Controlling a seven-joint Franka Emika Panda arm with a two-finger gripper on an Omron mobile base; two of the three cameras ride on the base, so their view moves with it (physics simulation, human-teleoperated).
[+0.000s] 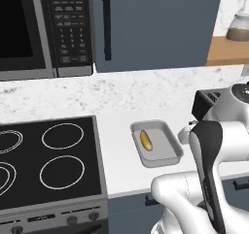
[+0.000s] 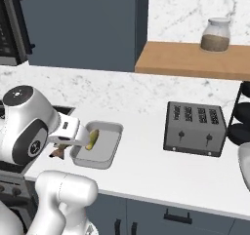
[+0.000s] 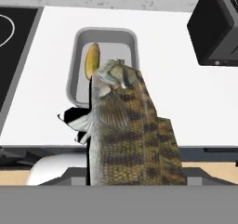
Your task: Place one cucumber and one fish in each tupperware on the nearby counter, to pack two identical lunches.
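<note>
Gripper grasps a fish at lower centre, short of the tupperware already holding one cucumber; the second lunch likely remains unpacked.

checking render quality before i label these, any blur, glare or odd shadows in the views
Left base view: evenly lit, sharp, soft shadow inside the tray beside the cucumber. Right base view: also flat light, no glare, slightly soft edges on the toaster. Hand view: the fish looms large and coarse-textured, held close to the camera, hiding part of the tray.
</note>
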